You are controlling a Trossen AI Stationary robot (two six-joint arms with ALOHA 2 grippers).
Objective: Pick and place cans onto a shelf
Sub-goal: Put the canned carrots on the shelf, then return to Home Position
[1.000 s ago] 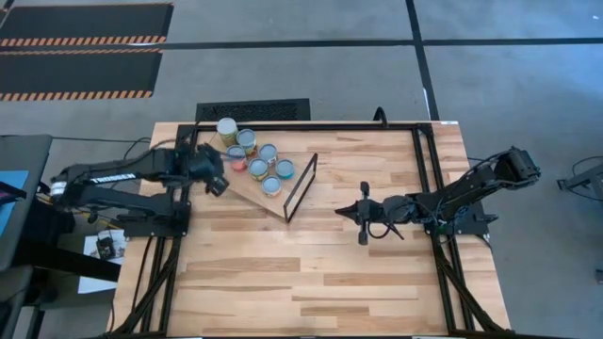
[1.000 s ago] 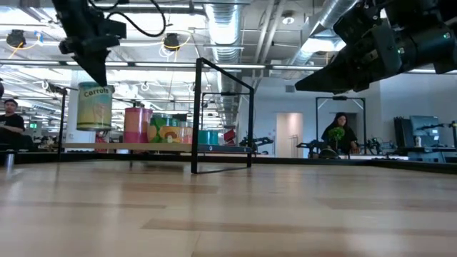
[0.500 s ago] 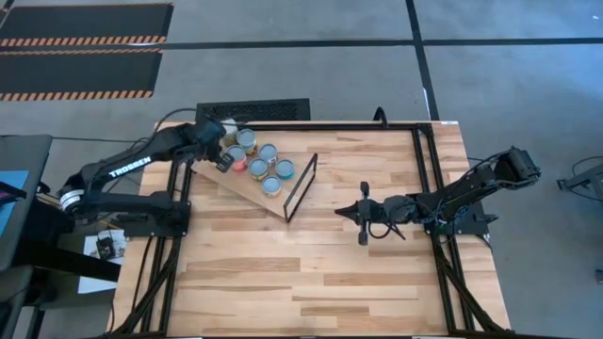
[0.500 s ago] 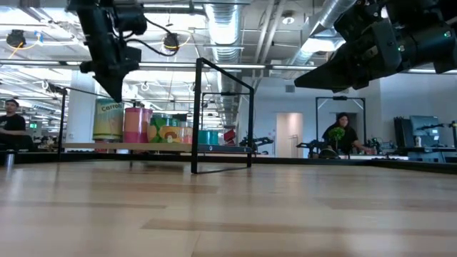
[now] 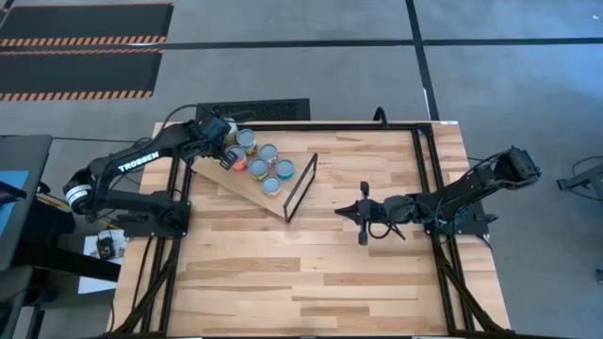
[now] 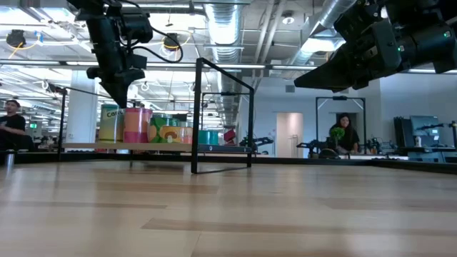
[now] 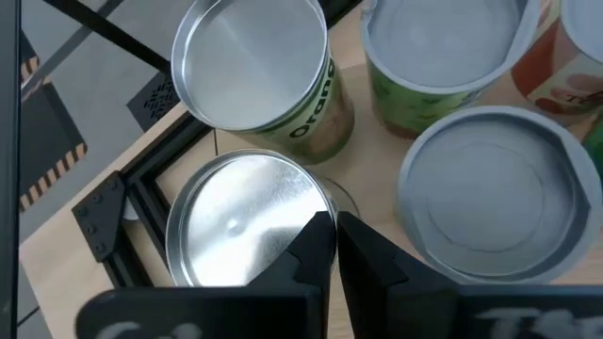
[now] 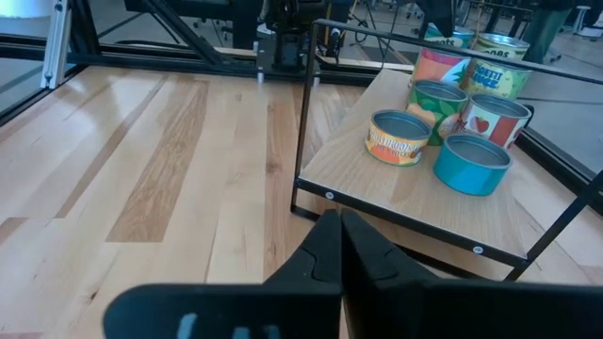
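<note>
Several cans [image 5: 268, 152] stand on the light plywood shelf [image 5: 250, 191], which lies at the table's far left with its black frame [image 5: 301, 186] at the right end. My left gripper [image 5: 226, 143] is shut and points down over the yellow-green can [image 6: 109, 123] at the shelf's far left corner. That can's silvery top [image 7: 236, 221] shows in the left wrist view, beside an orange-labelled can [image 7: 259, 71]. My right gripper [image 5: 341, 212] is shut and empty, above the table to the right of the shelf. My left gripper comes from above, pointing down, and its shut fingertips [image 7: 320, 240] stand at the rim of the yellow-green can's top [image 7: 283, 212]. In the low view the tips [image 6: 118, 100] reach the can's top edge. Whether they touch it I cannot tell. The can stands upright on the shelf.
A black metal frame [image 5: 424, 179] runs around the tabletop. The right wrist view shows the shelf [image 8: 377, 179] with an orange-labelled tin [image 8: 398, 137] and a blue tin [image 8: 474, 163] nearest. The bare butcher-block tabletop [image 5: 311, 273] spreads to the near side. People [image 6: 341, 135] sit in the room behind.
My left gripper has gone toward the table's far edge, from beside the shelf's left side to above the can at its far left corner. In the low view that yellow-green can now stands lower and closer to the pink can.
</note>
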